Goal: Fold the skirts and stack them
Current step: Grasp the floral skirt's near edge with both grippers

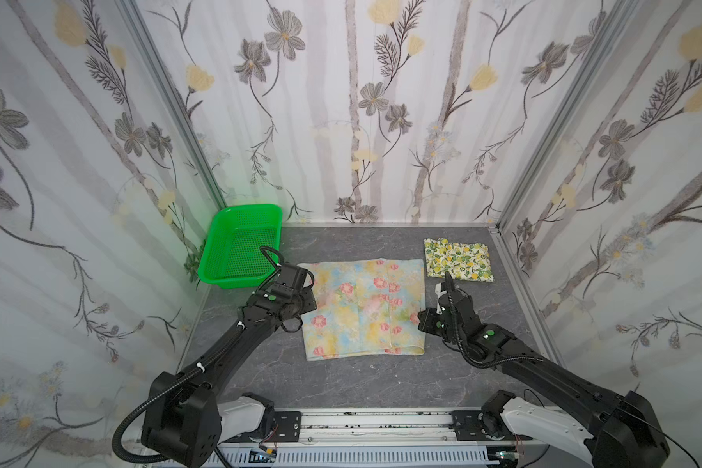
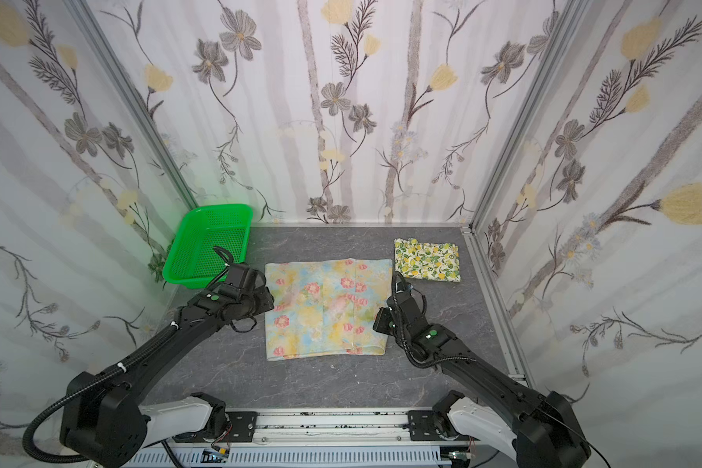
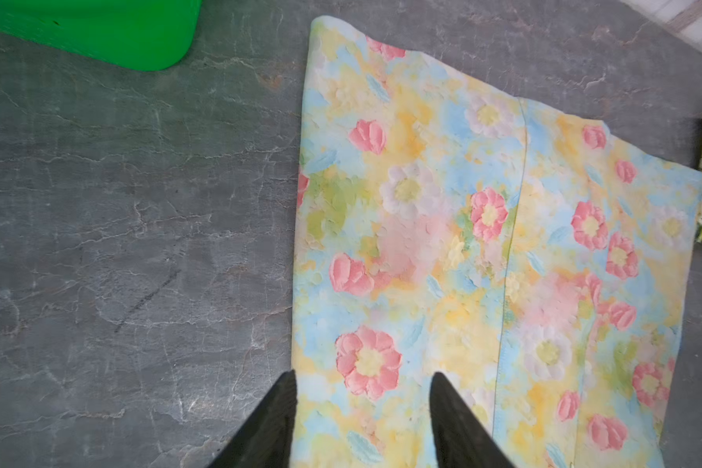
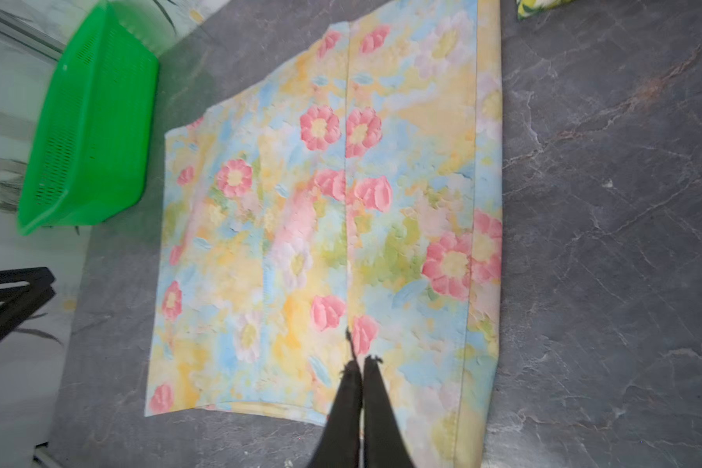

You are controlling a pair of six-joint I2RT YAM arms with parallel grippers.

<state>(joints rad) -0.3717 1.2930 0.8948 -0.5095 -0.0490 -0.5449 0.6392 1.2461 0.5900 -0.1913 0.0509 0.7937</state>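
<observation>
The pastel skirt (image 1: 365, 308) lies flat mid-desk, folded into a near-square panel of soft blue-yellow cloth with pink flowers and a straight seam. The lemon skirt (image 1: 458, 259), a smaller folded rectangle, sits far right, apart from it. The left gripper (image 3: 363, 375) is spread over the pastel skirt's left edge (black, tapering fingers). The right gripper (image 4: 361, 362) is pressed together near its right edge. A perforated green plastic basket (image 1: 240, 247) stands far left on the grey marbled desk (image 1: 341, 385).

reaches forward with left arm (image 1: 219, 348) and right arm (image 1: 552, 377), both angled down; holds left gripper (image 3: 363, 379) parted, right gripper (image 4: 362, 366) pinched shut.
</observation>
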